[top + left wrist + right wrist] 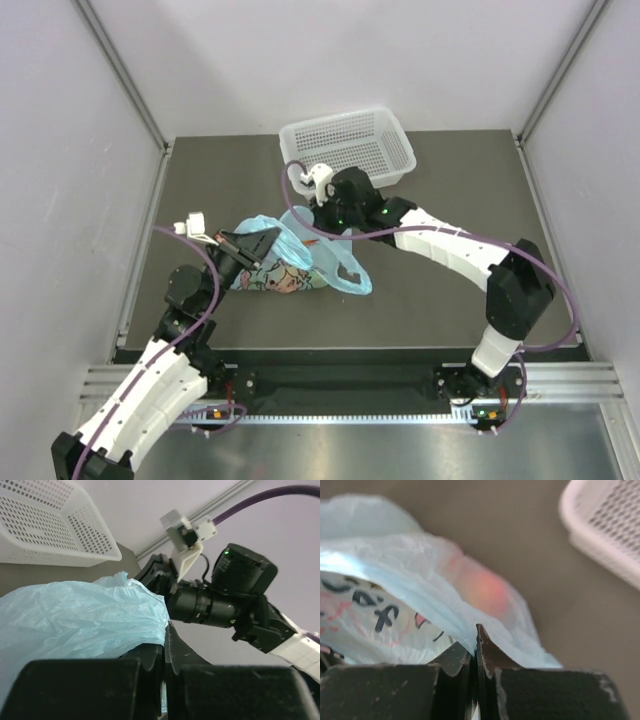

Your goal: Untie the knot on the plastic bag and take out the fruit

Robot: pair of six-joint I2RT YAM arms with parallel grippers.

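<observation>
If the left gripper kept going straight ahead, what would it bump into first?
The bag: the left gripper is shut on its plastic. Behind the bag, it would probably meet the right gripper, though depth is hard to judge.

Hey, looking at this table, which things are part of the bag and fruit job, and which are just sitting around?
Part of the job:
- bag, light blue
- fruit, one reddish, showing through the plastic
- left gripper, shut on the bag
- right gripper, shut on the bag

Just lying about:
- basket, white, behind the bag, nothing touching it
</observation>
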